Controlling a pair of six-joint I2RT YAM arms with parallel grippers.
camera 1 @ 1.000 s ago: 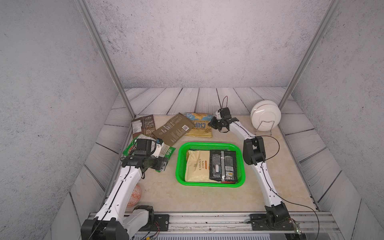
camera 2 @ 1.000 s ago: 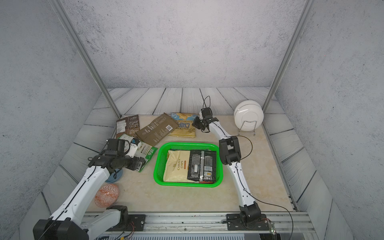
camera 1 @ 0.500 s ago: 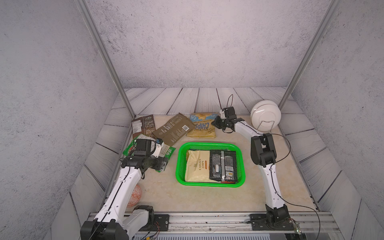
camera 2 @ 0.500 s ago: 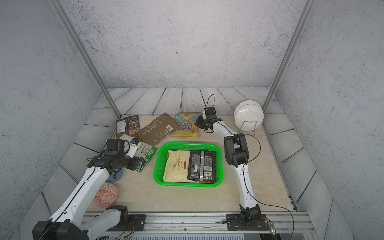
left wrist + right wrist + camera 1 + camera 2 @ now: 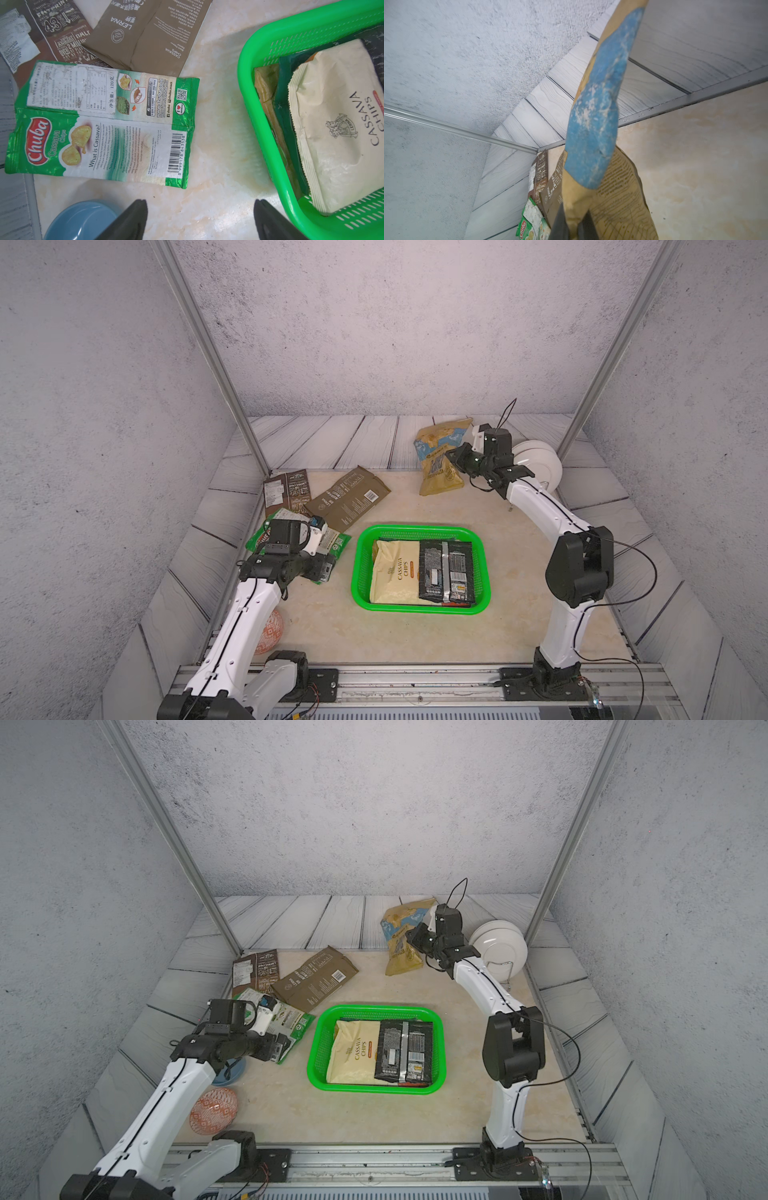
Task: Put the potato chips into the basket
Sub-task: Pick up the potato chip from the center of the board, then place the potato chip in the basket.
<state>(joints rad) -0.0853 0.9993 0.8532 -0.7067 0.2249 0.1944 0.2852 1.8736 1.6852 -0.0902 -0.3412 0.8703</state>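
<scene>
Now your right hand [image 5: 456, 459] is clenched on one edge of the yellow-and-blue bag [image 5: 436, 475], raised at the far side of the surface [image 5: 415, 639], well apart from the green basket [image 5: 360, 560]; whether its lower end is clear of the surface cannot be told. The step in hand looks like the carry; next you would need to swing the bag over the rim and only then let go. The bag is crumpled and limp, folded lengthwise in the right wrist view, so it may sway or snag. A cream bag [image 5: 395, 572] and a black bag [image 5: 444, 572] lie flat in the basket; your left hand [image 5: 200, 212], jaws wide and empty, hovers between the basket and the light green bag [image 5: 104, 124]; two brown bags [image 5: 349, 497] lie beyond.
</scene>
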